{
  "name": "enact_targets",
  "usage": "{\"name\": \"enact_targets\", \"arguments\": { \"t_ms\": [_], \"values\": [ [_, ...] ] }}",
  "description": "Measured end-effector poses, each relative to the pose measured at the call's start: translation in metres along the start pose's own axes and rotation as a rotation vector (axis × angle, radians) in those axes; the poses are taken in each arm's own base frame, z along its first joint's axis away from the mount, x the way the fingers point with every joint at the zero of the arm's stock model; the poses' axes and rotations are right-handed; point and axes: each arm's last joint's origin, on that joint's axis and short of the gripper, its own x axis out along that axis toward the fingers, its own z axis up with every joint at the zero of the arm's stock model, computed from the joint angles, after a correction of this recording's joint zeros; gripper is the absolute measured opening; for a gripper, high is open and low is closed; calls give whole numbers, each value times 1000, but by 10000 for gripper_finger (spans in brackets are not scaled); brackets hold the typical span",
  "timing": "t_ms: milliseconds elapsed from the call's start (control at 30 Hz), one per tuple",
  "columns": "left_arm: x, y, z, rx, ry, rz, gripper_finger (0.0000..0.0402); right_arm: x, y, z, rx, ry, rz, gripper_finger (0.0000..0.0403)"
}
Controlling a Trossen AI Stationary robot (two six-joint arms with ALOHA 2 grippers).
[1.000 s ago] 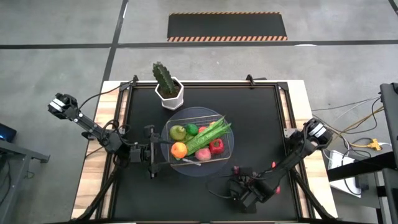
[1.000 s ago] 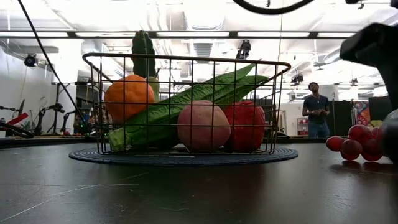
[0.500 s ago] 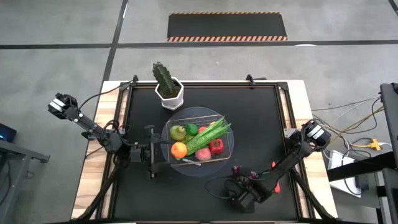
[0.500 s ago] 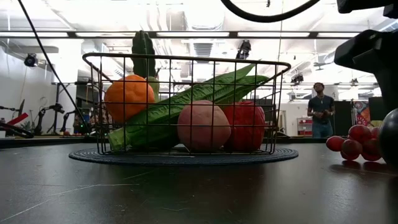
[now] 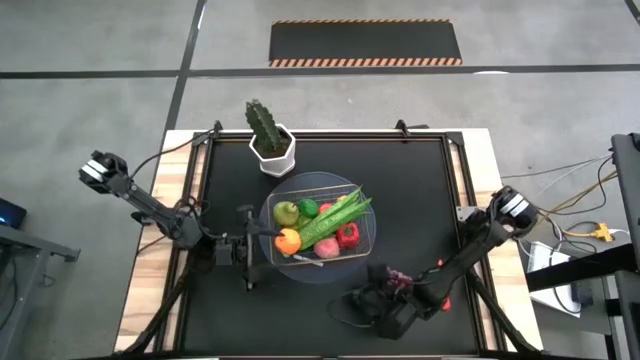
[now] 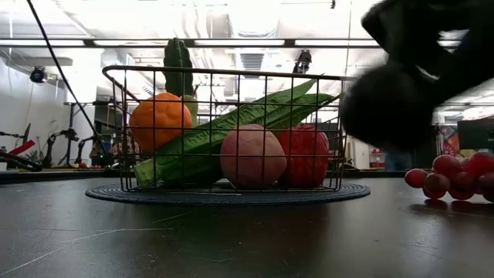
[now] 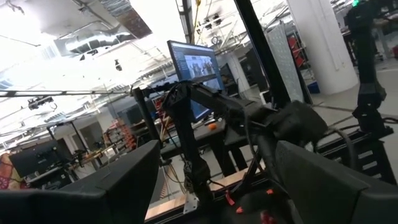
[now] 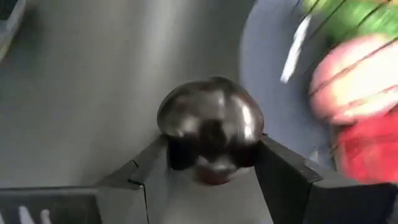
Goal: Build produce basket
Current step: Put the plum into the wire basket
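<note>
I have the right gripper (image 8: pixel 211 163) closed on a dark, glossy rounded fruit (image 8: pixel 210 129) — the fingers (image 8: pixel 283 174) pinch it from both sides, and it rides clear of the black surface (image 5: pixel 420 200), just off the near edge of the basket (image 5: pixel 366 232). From above, the gripper sits low at the front of the surface, near the basket's round grey base (image 6: pixel 116 193).

To finish this well, I judge I need height first: the wire rim stands well above the base, so I lift before I travel, then come over the near wall and lower into a free pocket. The basket already carries an orange (image 5: pixel 288 240), a green apple (image 5: pixel 286 211), the long bunch of leafy greens, a pinkish fruit (image 6: pixel 252 156) and a red pepper (image 5: pixel 348 236), so I aim for the gap at the near side rather than dropping on the greens. I release low so the round piece doesn't roll out.

The grapes (image 6: pixel 455 176) lie on the surface beside the right arm, still to go in.

Hard to judge: what the dark fruit actually is — the wrist view is smeared and the low view shows only a dark blur. The left gripper (image 5: pixel 243 250) waits by the basket's left side; its own view looks out into the room, and its fingers (image 7: pixel 106 186) stand spread apart with nothing between them.
</note>
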Motion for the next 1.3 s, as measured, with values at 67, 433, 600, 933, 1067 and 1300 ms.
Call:
{"name": "enact_targets", "arguments": {
  "t_ms": [67, 433, 600, 933, 1067, 1300],
  "values": [
    [3, -2, -1, 13, 6, -7, 302, -2, -5, 0, -6, -113, -38, 188],
    [30, -24, -7, 175, 24, -76, 302, -26, -47, -13, 253, -1055, 64, 188],
    [53, -43, -15, 300, 33, -131, 302, -25, -68, -23, 347, -1256, 144, 188],
    [100, -69, -40, 512, 162, -58, 302, -21, -78, -23, 372, -1267, 127, 188],
    [114, -65, -49, 523, 220, 10, 302, -22, -77, -22, 347, -1273, 142, 188],
    [120, -61, -59, 521, 229, 37, 302, -22, -77, -22, 342, -1275, 138, 188]
  ]
}}
